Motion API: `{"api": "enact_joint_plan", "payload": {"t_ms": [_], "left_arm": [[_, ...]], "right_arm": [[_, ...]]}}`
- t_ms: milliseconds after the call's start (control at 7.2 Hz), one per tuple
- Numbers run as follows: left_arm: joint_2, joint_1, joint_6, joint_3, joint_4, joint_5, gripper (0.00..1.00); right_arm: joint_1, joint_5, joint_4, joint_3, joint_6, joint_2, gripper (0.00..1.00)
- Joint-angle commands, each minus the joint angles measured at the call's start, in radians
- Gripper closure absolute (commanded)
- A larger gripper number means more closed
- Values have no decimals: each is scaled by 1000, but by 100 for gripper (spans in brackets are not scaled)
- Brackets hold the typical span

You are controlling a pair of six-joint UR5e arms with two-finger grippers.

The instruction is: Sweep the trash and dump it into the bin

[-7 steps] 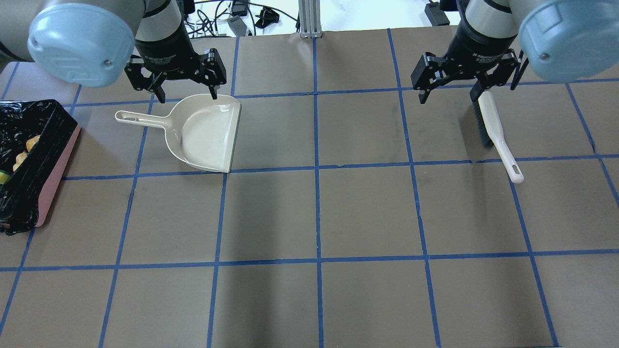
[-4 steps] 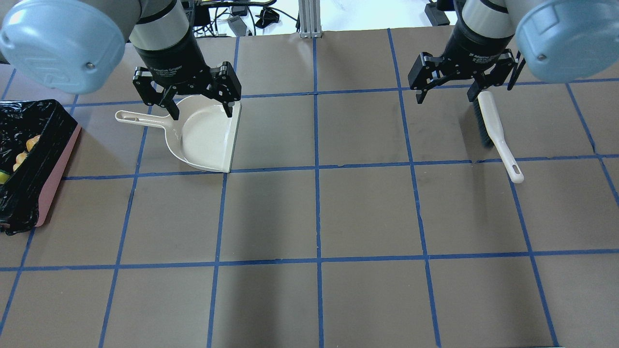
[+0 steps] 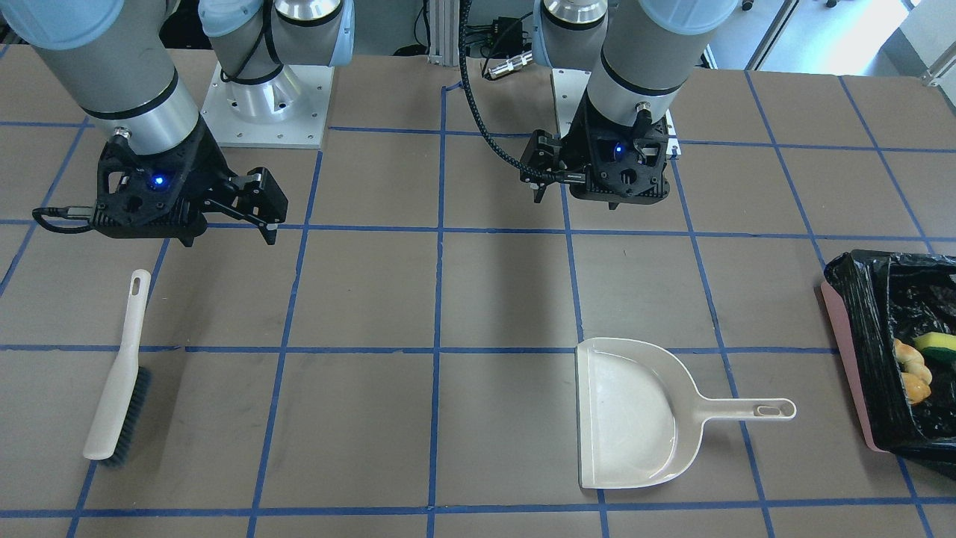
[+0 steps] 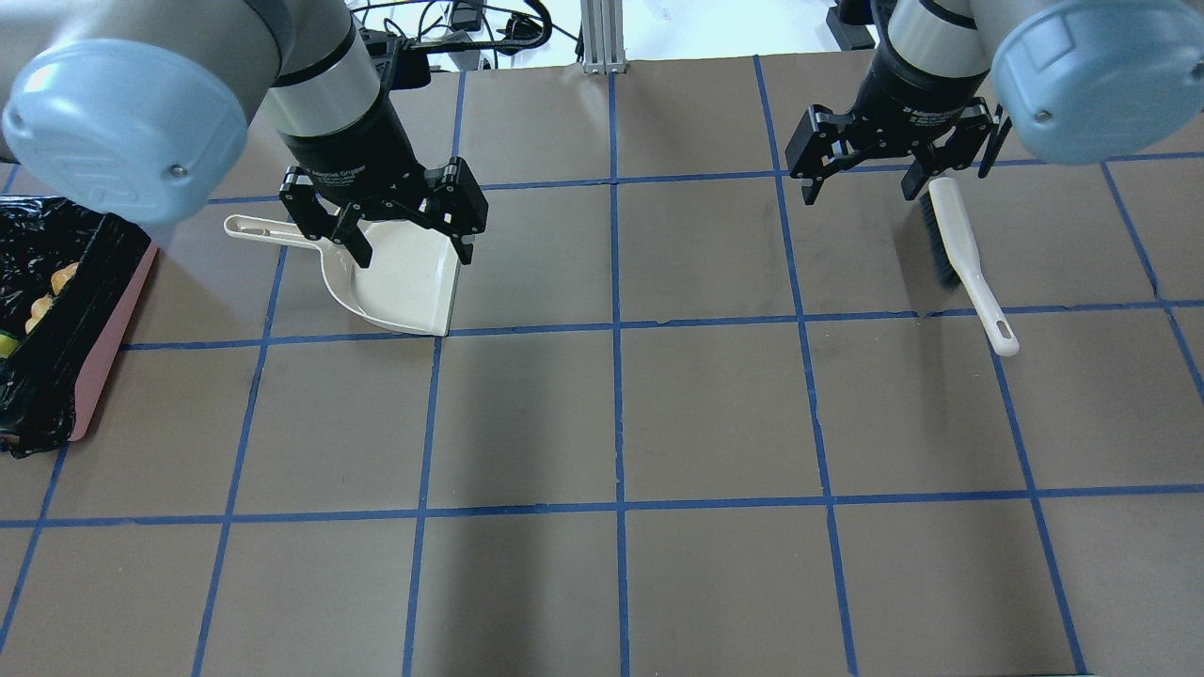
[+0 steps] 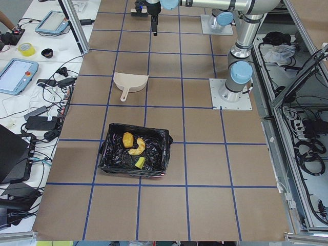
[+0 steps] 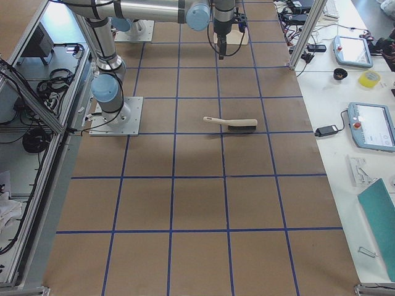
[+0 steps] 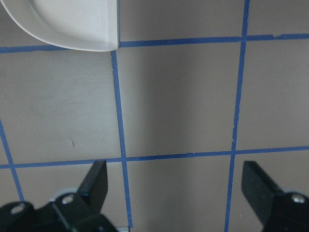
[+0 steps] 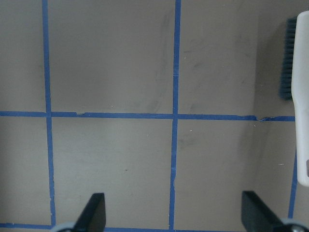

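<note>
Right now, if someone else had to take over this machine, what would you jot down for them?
The left pincer is open, empty, raised near the dustpan.
The right pincer is open, empty, raised near the brush.
Dustpan and brush lie flat on the table, the dustpan empty.
The trash, three pieces, sits in the bin.
Done: sweeping and dumping, it seems. Left: probably only parking the arms.

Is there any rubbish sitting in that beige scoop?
No, the dustpan is empty; the trash lies in the black-lined bin.
</note>
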Motion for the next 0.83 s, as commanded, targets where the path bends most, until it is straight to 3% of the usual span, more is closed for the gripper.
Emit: {"api": "enact_joint_plan", "payload": {"t_ms": [0,694], "left_arm": [[15,-4,4,-10,4,1,0],[3,-4,-2,-16,7,10,0]], "right_arm": [[0,2,0,0,0,1,0],[0,2,0,2,0,1,0]]}}
